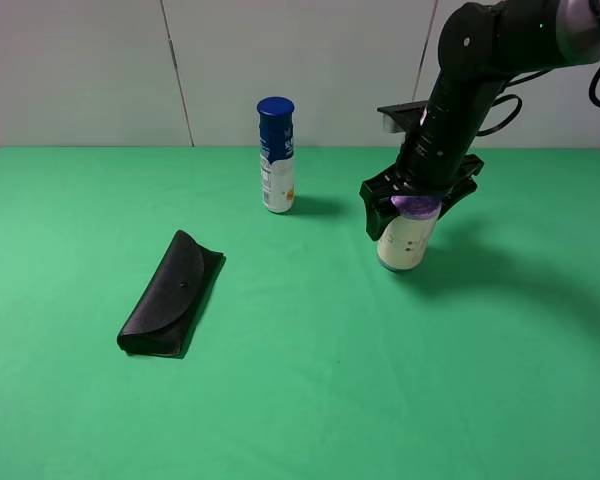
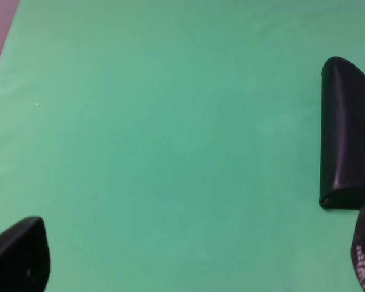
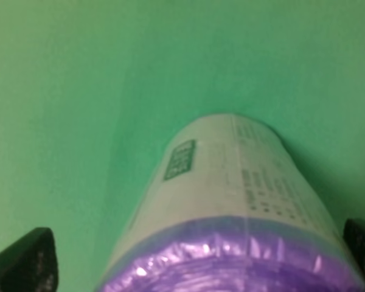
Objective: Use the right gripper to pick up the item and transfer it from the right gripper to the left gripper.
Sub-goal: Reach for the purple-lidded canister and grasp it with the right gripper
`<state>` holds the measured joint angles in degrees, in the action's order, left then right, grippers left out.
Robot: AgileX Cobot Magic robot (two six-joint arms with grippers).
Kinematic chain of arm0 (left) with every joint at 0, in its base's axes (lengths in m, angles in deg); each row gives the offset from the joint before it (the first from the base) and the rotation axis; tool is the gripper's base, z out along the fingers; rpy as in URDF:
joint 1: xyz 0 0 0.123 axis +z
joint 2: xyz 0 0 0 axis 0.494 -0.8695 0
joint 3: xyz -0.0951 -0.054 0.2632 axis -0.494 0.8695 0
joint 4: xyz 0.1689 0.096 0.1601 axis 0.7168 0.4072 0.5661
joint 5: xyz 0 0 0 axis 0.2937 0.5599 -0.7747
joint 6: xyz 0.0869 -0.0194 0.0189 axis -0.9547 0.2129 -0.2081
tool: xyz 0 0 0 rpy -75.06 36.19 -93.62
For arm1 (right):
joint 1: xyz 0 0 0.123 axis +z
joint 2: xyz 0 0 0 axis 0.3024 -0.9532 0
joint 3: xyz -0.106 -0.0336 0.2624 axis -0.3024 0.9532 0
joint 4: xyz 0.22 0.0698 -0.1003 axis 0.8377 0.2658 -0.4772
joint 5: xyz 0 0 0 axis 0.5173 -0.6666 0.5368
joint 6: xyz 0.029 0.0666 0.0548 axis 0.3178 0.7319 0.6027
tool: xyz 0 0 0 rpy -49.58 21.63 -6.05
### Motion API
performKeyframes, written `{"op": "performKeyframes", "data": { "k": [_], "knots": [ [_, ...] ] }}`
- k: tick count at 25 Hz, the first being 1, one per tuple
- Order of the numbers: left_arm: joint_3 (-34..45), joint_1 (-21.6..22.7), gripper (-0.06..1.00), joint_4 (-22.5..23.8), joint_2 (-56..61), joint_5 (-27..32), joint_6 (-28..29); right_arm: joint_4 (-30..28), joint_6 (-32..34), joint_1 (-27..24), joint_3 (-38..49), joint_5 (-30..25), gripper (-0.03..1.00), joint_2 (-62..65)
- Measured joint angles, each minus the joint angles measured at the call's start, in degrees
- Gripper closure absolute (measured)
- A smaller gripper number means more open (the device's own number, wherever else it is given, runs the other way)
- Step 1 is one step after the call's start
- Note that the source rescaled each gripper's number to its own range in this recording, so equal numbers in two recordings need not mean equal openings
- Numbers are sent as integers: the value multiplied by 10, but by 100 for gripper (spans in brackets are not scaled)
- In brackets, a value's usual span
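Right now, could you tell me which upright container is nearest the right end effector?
The short purple-lidded cream canister, straddled by the right end effector; the taller blue-capped bottle stands apart.

Bright, even light is falling from above on the green desk (image 1: 280, 400), with no glare on the cloth. The bottle (image 1: 276, 155) and the item (image 1: 404, 245) are casting soft shadows toward the right edge. The glossy arm (image 1: 460, 90) is catching small highlights. In the right wrist view the item is sitting too close: its lid and print are blurring. In the left wrist view the case (image 2: 344, 134) is showing a pale sheen.
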<state>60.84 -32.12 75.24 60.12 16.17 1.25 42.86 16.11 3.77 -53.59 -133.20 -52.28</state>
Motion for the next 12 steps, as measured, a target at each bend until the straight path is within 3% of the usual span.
{"op": "performKeyframes", "data": {
  "k": [2, 3, 4, 6, 7, 12],
  "knots": [
    [0, 0, -3, 0, 0, 0, 0, -1, 0, 0, 0, 0, -3, 0],
    [0, 0, -3, 0, 0, 0, 0, -2, 0, 0, 0, 0, 2, 0],
    [0, 0, -3, 0, 0, 0, 0, -3, 0, 0, 0, 0, 20, 0],
    [0, 0, -3, 0, 0, 0, 0, -12, 0, 0, 0, 0, 86, 0],
    [0, 0, -3, 0, 0, 0, 0, -14, 0, 0, 0, 0, 97, 0],
    [0, 0, -3, 0, 0, 0, 0, -24, 0, 0, 0, 1, 95, 0]
  ]
}}
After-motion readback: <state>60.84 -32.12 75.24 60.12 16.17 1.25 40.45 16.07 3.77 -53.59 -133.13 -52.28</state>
